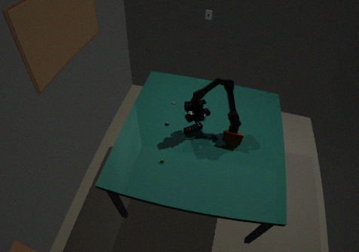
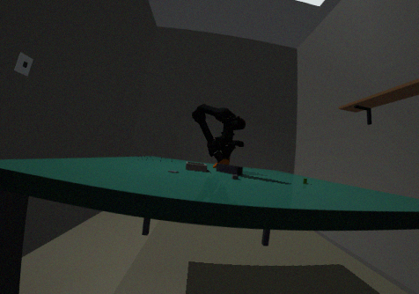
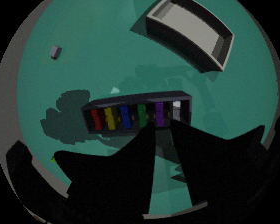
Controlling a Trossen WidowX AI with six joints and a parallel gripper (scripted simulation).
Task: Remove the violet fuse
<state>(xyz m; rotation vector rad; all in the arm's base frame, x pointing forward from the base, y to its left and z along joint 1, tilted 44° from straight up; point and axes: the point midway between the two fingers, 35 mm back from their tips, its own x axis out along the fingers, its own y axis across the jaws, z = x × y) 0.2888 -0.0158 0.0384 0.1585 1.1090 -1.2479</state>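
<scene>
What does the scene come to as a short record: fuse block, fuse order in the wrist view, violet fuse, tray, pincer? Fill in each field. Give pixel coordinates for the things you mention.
fuse block: dark block [image 1: 193, 133] [image 3: 136, 98] on the green table
fuse order, left to right: red [image 3: 96, 120], yellow [image 3: 110, 118], blue [image 3: 125, 116], green [image 3: 142, 115], violet [image 3: 159, 114], white [image 3: 176, 112]
violet fuse: seated in the block, between green and white
tray: on the table beyond the block, no fuse visible inside
pincer: above the block, fingertips apart, nothing between them

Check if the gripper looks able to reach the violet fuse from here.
Probably yes: the gripper is above the fuse block, fingers parted, and nothing visibly covers the violet fuse. Clearance is tight, though, with the green fuse and white fuse on either side.
</scene>
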